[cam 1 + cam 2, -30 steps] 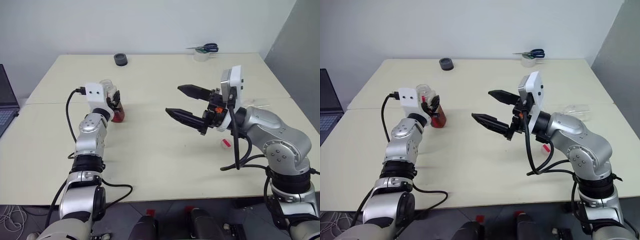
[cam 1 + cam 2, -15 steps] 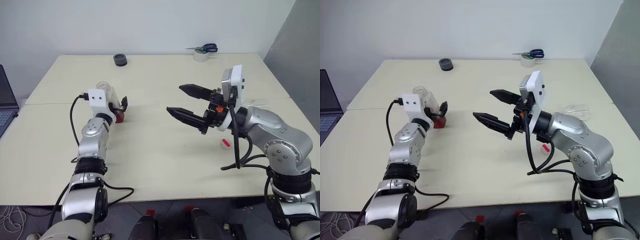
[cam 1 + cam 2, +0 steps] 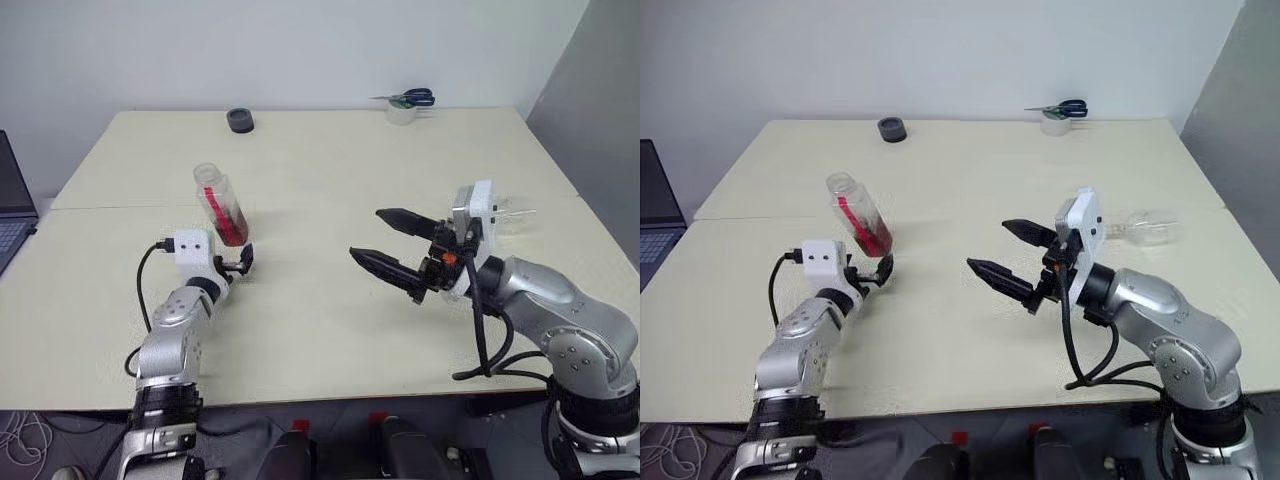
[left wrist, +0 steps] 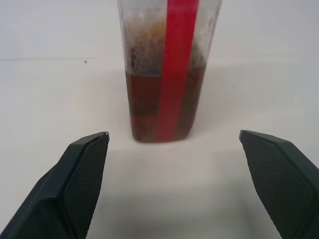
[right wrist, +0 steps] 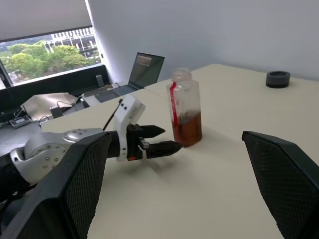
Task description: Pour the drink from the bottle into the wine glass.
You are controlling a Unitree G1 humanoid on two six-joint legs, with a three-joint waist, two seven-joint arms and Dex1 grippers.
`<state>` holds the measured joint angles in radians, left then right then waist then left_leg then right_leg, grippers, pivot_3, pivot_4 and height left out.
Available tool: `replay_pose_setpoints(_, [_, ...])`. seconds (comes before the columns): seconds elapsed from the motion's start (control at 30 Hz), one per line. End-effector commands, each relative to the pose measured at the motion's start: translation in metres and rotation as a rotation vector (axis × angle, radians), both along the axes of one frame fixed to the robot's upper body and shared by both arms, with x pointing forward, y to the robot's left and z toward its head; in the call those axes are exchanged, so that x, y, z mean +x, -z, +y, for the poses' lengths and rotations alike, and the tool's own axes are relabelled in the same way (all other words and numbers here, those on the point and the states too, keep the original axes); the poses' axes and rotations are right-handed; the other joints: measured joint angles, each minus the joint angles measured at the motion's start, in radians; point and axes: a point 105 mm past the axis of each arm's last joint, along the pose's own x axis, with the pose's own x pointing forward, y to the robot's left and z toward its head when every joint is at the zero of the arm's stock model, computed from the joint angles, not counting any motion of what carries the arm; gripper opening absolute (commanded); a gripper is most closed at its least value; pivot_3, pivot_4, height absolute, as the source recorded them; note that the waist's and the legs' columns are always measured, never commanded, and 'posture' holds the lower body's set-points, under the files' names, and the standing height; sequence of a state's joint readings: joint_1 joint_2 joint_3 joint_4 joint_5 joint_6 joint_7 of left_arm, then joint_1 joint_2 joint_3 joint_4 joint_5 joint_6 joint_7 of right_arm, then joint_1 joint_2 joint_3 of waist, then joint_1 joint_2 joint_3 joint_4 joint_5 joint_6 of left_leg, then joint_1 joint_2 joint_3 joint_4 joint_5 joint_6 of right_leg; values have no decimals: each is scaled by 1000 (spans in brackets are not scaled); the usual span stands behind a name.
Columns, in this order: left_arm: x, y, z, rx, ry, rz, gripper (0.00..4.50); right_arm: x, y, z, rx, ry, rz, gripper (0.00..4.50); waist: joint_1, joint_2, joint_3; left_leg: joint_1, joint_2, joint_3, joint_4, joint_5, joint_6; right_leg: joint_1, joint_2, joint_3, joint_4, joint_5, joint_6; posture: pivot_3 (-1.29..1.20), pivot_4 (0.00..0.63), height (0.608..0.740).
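**Bottle uncapped on the table, glass lying on its side**

The bottle [image 3: 222, 205] stands free on the left half of the cream table [image 3: 320, 330], its mouth open, just beyond the left gripper [image 3: 243, 264], whose black fingers are spread apart and hold nothing. The right gripper [image 3: 392, 243] hangs mid-table with its jaws wide and empty too.

The wine glass [image 3: 1150, 227] lies on its side near the right edge, well apart from the bottle. Its rounded clear bowl would probably roll under a clumsy touch, maybe off the table.

The bottle is squarish clear plastic with a red label strip, roughly a third full of reddish-brown drink [image 4: 162, 107]. Light and uncapped, it could tip and spill if a finger nudges it.
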<state>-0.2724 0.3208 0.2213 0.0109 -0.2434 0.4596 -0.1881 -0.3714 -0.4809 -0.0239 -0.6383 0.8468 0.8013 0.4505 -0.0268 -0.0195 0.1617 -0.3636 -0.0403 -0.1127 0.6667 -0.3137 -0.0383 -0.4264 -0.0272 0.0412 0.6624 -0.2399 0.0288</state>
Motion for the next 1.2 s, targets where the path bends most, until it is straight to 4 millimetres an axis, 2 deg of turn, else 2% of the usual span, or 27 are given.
replay_pose_setpoints(0.03, [-22, -13, -1, 50, 27, 16, 4472, -2, 0, -15, 55, 101, 3, 4500, 0, 0, 0, 0, 0, 0, 0, 0, 0, 0, 0, 0, 0, 0, 0, 0, 150, 740])
replay_pose_setpoints(0.07, [-27, -12, -2, 55, 33, 32, 4472, -2, 2, -18, 65, 124, 13, 4500, -1, 0, 0, 0, 0, 0, 0, 0, 0, 0, 0, 0, 0, 0, 0, 0, 150, 740])
replay_pose_setpoints(0.1, [-35, -18, -12, 77, 104, 23, 4472, 3, 5, -27, 91, 180, 35, 4500, 0, 0, 0, 0, 0, 0, 0, 0, 0, 0, 0, 0, 0, 0, 0, 0, 150, 740])
replay_pose_setpoints(0.17, [-50, -35, -41, 84, 283, -24, 4472, 12, 9, -46, 142, 291, 76, 4500, 0, -1, 0, 0, 0, 0, 0, 0, 0, 0, 1, 0, 0, 0, 0, 0, 150, 740])
replay_pose_setpoints(0.2, [-61, -49, -62, 82, 421, -64, 4472, 21, 12, -58, 180, 371, 109, 4500, 0, -1, 0, 0, 1, -1, 0, 0, 0, 1, 1, 0, -1, 0, 0, 0, 150, 740])
replay_pose_setpoints(0.27, [-78, -68, -90, 75, 627, -110, 4472, 40, 24, -80, 206, 541, 181, 4500, 5, -1, 0, 1, 0, 0, 0, 0, 0, 3, 1, 0, -1, 0, 0, 0, 150, 740])
replay_pose_setpoints(0.4, [-93, -87, -111, 55, 860, -127, 4472, 67, 40, -104, 352, 716, 350, 4500, 0, 1, -1, 6, 1, 2, -1, 0, 0, 5, 3, 2, 0, 0, 0, 0, 150, 740])
replay_pose_setpoints(0.67, [-94, -103, -122, 81, 1055, -124, 4472, 98, 54, -125, 698, 856, 566, 4500, -7, 3, 0, 6, 2, 5, -2, 0, 1, 5, 6, 2, 0, -1, -1, 0, 150, 740])
replay_pose_setpoints(0.8, [-86, -101, -122, 106, 1050, -117, 4472, 115, 62, -134, 900, 900, 679, 4500, -7, 3, 0, 5, 1, 5, -2, 0, 2, 5, 7, 2, 0, 0, -1, 0, 150, 740])
replay_pose_setpoints(0.93, [-80, -97, -121, 134, 1055, -112, 4472, 136, 72, -153, 1117, 970, 759, 4500, -8, 4, 0, 6, 1, 6, -2, 0, 2, 5, 8, 2, 1, 0, -1, 0, 150, 740])
replay_pose_setpoints(1.1, [-77, -100, -119, 141, 1051, -118, 4472, 149, 78, -156, 1139, 1001, 783, 4500, -13, 4, 0, 4, 1, 6, -2, 0, 2, 3, 7, 2, 0, 0, -1, 0, 150, 740])
replay_pose_setpoints(1.2, [-77, -100, -120, 143, 1055, -116, 4472, 156, 88, -152, 1107, 1025, 808, 4500, -17, 4, 1, 4, 1, 6, -2, 0, 2, 3, 7, 2, 0, 0, -1, 0, 150, 740])
